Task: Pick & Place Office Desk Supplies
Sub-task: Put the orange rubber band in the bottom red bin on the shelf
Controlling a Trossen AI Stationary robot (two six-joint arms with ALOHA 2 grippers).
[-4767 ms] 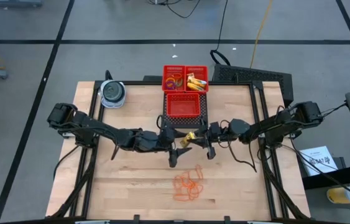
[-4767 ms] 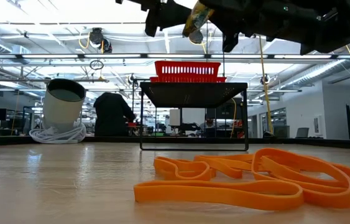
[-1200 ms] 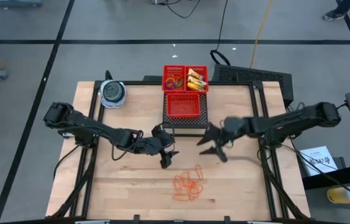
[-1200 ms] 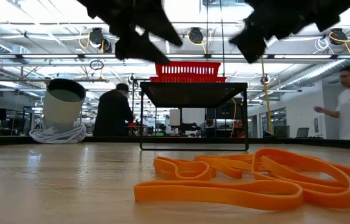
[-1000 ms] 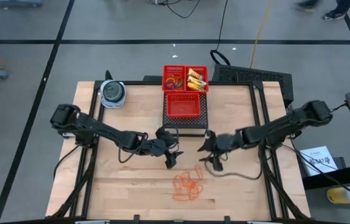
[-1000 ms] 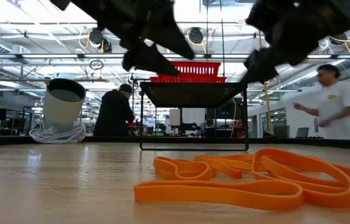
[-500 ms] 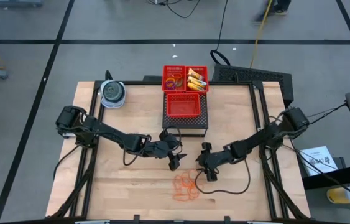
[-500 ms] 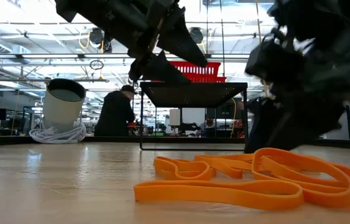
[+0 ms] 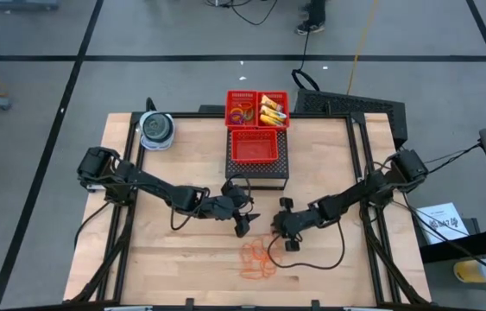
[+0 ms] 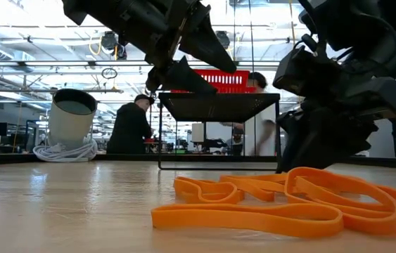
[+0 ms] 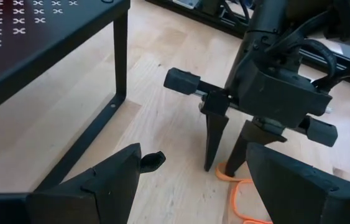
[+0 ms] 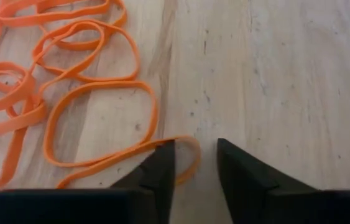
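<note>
A heap of orange rubber bands [image 9: 258, 259] [image 10: 289, 200] [image 12: 69, 93] lies flat on the wooden table near its front. My right gripper [image 9: 287, 242] [image 12: 196, 165] [image 11: 224, 167] stands at the heap's far right edge, pointing down, open by a narrow gap. Its fingers are on either side of one band's end loop [image 12: 190, 152]. My left gripper [image 9: 243, 227] [image 11: 190, 180] hovers wide open above the table, just left of it, and holds nothing. Coloured rings [image 9: 242, 111] and yellow packets [image 9: 271, 111] lie in the red baskets at the back. My right gripper comes at the outermost band from above, fingers pointing down, with the band's end loop [image 12: 190, 152] between them and flat on the wood. One finger [image 12: 159, 165] covers a strand of that band. I cannot tell whether it touches it.
A black stand [image 9: 257, 168] [image 11: 50, 37] carries a red basket [image 9: 254, 147], close behind both grippers. Two more red baskets [image 9: 258, 95] sit behind it. A round blue-grey container [image 9: 155, 128] [image 10: 73, 123] stands at the far left corner. People move in the room beyond.
My right gripper has swung from beside the stand toward the near edge and come down to the table at the bands' edge; it has held still for the last half second. My left gripper has moved slightly right and lower. The bands have not moved.
</note>
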